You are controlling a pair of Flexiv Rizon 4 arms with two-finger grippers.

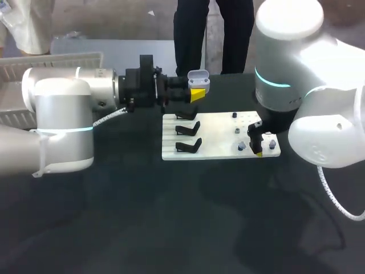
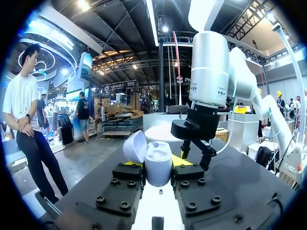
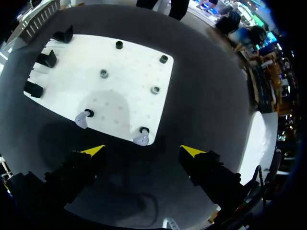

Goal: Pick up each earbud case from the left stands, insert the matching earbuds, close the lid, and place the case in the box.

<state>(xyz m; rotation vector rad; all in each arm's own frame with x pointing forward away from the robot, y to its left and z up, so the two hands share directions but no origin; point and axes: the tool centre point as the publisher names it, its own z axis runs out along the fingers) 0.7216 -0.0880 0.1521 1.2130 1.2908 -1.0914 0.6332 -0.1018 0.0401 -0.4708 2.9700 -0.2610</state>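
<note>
- The left claw (image 1: 197, 94) is clenched on the pale lilac earbud case (image 1: 198, 80). Its yellow fingertips (image 2: 184, 163) press the case's body from two sides.
- The case is held off the bench with its lid (image 2: 135, 146) swung open to one side. Any marking on it is too small to tell.
- In the left wrist view the right arm's claw hangs just ahead of the case.
- The right claw (image 3: 144, 152) is released, its fingers spread wide and gripping nothing. It hovers over the near right edge of the white board (image 1: 217, 134).
- Just ahead of the right claw, two lilac earbuds (image 3: 141, 139) (image 3: 81, 120) sit on dark pegs at the board's near edge, apart from each other.
- Four more dark pegs (image 3: 155, 89) stand farther along the board.
- Three black stands (image 1: 188, 127) line the board's left side, one behind another.
- The board lies flat on the dark bench (image 1: 171, 217).
- A white slatted box (image 1: 57, 61) sits at the far left, partly hidden behind the left arm.
</note>
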